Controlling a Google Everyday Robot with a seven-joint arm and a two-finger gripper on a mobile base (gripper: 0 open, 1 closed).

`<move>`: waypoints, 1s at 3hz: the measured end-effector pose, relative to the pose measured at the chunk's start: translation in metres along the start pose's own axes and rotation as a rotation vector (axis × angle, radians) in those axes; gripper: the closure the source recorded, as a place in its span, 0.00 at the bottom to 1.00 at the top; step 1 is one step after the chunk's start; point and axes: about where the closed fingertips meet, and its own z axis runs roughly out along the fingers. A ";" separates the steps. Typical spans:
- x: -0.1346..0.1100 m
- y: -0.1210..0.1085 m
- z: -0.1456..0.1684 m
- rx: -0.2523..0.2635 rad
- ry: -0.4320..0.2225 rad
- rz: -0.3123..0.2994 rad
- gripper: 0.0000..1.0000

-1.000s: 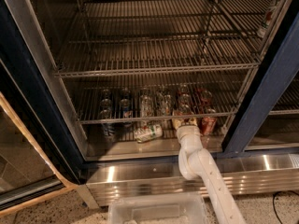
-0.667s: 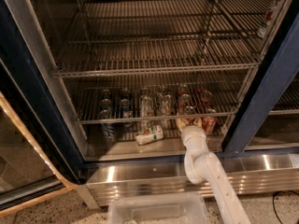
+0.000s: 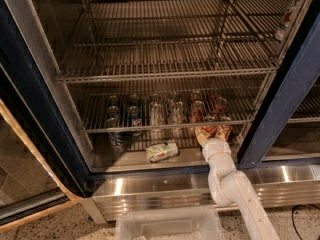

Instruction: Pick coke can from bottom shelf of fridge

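The fridge [image 3: 287,94] stands open, with a dark blue frame and grey wire racks. Its bottom shelf [image 3: 125,160] is a shiny steel floor. Several red coke cans stand at its right end; the nearest coke can [image 3: 224,131] is at the front right, and others [image 3: 196,111] stand behind it. My gripper [image 3: 209,133], on a white arm [image 3: 230,184], reaches in from below and sits at the front of these red cans, right beside the nearest one. The gripper partly hides the cans.
A white-and-green can [image 3: 162,151] lies on its side on the shelf, left of the gripper. Blue cans [image 3: 116,134] stand at the left and pale cans [image 3: 156,115] in the middle. A low wire rack [image 3: 165,126] runs just above. A white bin [image 3: 170,224] sits below.
The arm has moved a little to the right and back toward the front of the fridge, bringing the gripper up to the red cans. The lying can has rolled a little toward the front of the shelf.
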 end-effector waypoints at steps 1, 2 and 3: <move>-0.004 -0.001 -0.019 -0.037 0.006 -0.007 1.00; 0.001 0.005 -0.040 -0.137 0.049 -0.010 1.00; 0.010 0.013 -0.067 -0.260 0.098 -0.008 1.00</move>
